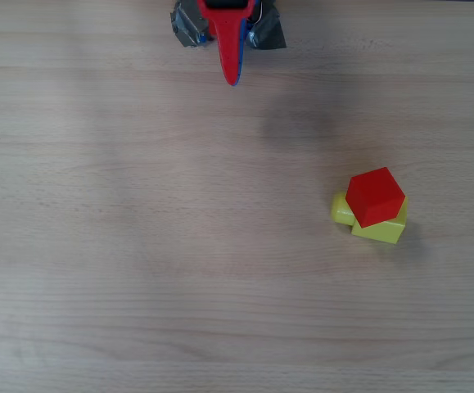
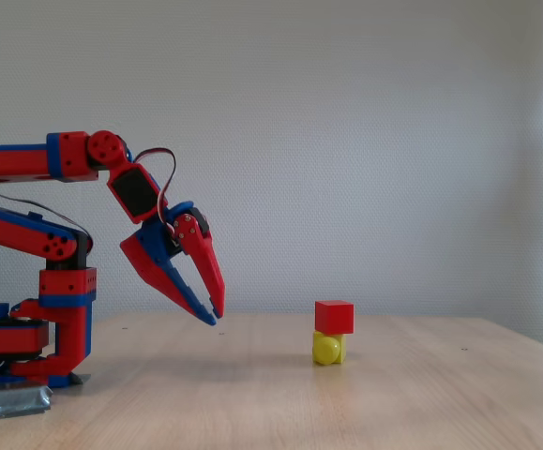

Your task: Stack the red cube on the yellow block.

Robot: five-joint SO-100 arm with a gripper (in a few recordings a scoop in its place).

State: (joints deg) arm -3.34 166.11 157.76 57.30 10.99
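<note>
The red cube (image 1: 375,196) rests on top of the yellow block (image 1: 379,226) at the right of the wooden table in the overhead view, turned a little against the block. The block's round stud (image 1: 341,207) points left. In the fixed view the red cube (image 2: 334,316) sits level on the yellow block (image 2: 328,348). My red-and-blue gripper (image 2: 216,317) hangs well to the left of the stack, above the table, its fingertips together and holding nothing. From overhead the gripper (image 1: 233,80) shows at the top edge, far from the stack.
The arm's base (image 2: 27,347) stands at the left of the fixed view, taped down with grey tape (image 1: 189,29). Bare wooden table (image 1: 179,246) lies between the gripper and the stack. A plain wall stands behind.
</note>
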